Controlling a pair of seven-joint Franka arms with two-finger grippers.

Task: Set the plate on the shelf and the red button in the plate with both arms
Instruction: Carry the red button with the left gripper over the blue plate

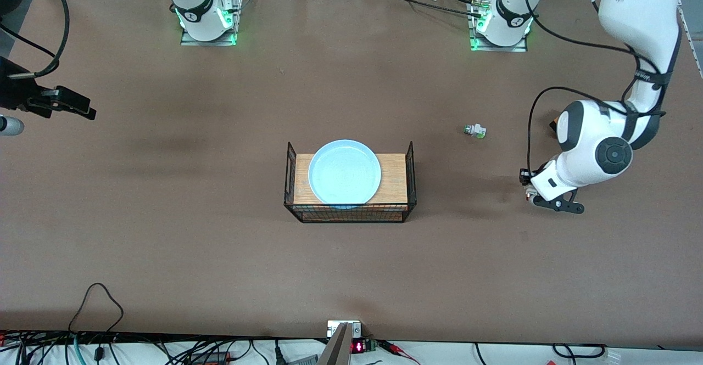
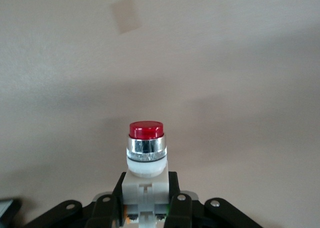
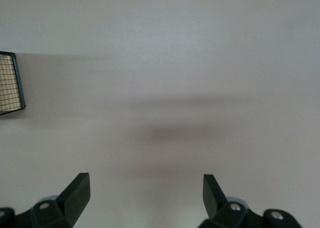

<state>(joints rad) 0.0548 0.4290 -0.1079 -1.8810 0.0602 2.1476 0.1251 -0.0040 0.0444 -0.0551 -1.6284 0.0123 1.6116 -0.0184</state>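
Note:
The pale blue plate (image 1: 344, 173) lies on a wooden board inside a black wire basket (image 1: 409, 173) at the middle of the table. My left gripper (image 1: 545, 200) hangs over bare table toward the left arm's end and is shut on the red button. In the left wrist view the red button (image 2: 146, 155) stands out between the fingers (image 2: 181, 208), its red cap pointing away from the gripper (image 2: 146, 195). My right gripper (image 1: 82, 110) is open and empty over bare table at the right arm's end; the right wrist view shows its gripper (image 3: 146, 190) spread wide.
A small white part with a green tip (image 1: 474, 130) lies on the table between the basket and the left arm. An orange box (image 1: 554, 121) shows partly by the left arm's wrist. A corner of the basket (image 3: 11, 82) shows in the right wrist view.

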